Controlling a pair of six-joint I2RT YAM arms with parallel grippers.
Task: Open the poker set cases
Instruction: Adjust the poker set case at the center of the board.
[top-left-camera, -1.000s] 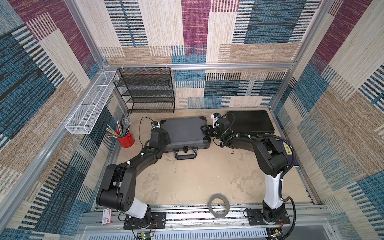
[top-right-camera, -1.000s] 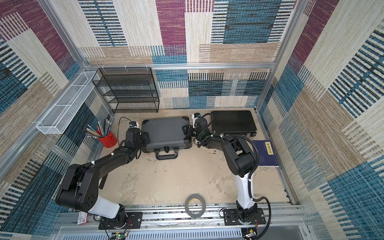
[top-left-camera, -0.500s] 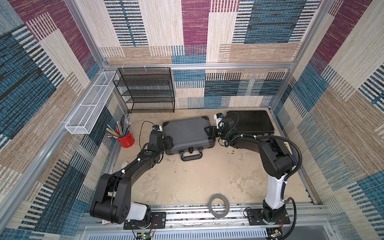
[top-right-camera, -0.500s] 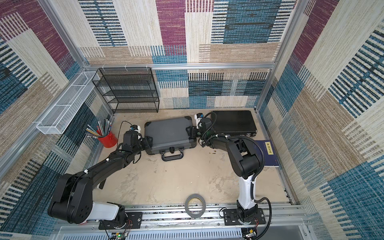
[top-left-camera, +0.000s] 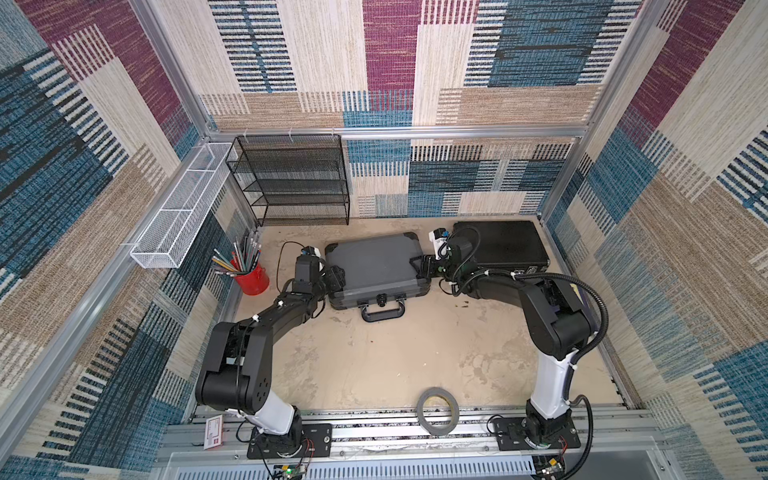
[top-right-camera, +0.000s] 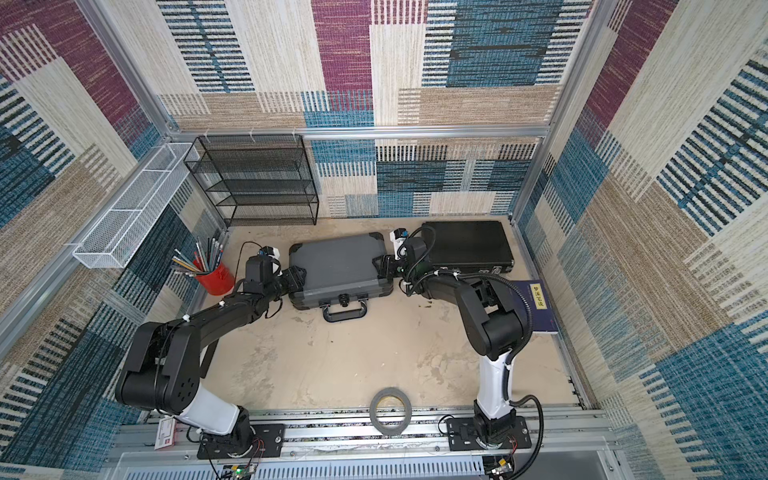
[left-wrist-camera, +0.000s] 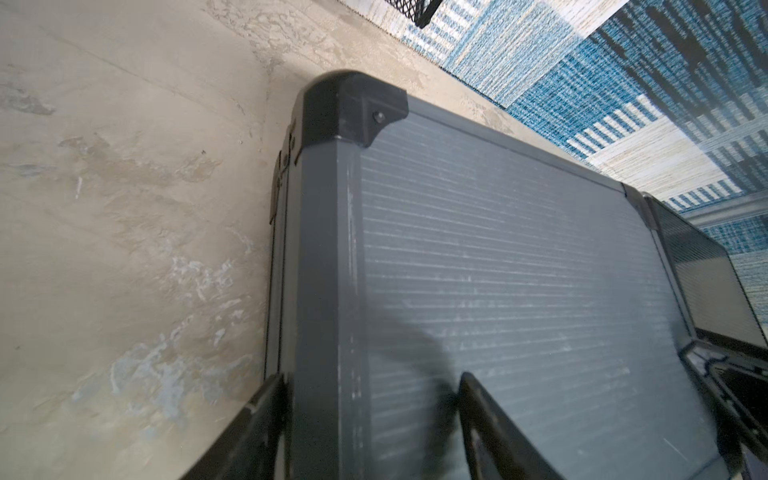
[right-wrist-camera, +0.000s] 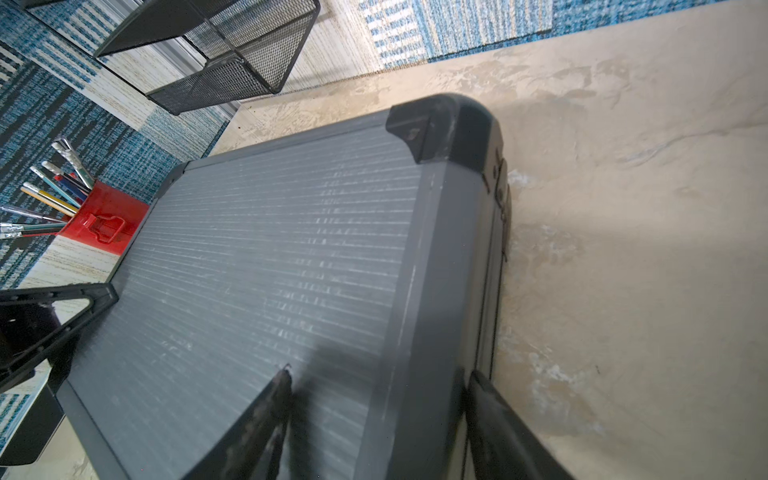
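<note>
Grey roll of tape (top-left-camera: 438, 410) lies nearest us, at the front rail of the sandy table (top-left-camera: 395, 353). Farther back, a dark blue book (top-right-camera: 536, 307) lies along the right wall. Beyond mid-table we find the grey case (top-left-camera: 374, 266), flat and closed, its black handle (top-left-camera: 382, 311) turned toward the front. The left gripper (top-left-camera: 334, 279) sits astride the case's left edge and the right gripper (top-left-camera: 419, 266) astride its right edge. In each wrist view, one finger runs beside the side wall and one over the ribbed lid, jaws apart. We cannot tell whether either gripper squeezes the case or only brackets it. A red cup of pencils (top-left-camera: 252, 279) stands to the left. The black case (top-left-camera: 505, 247) lies closed just right of the grey one, toward the back right corner. A black mesh shelf (top-left-camera: 295, 183) stands against the back wall.
</note>
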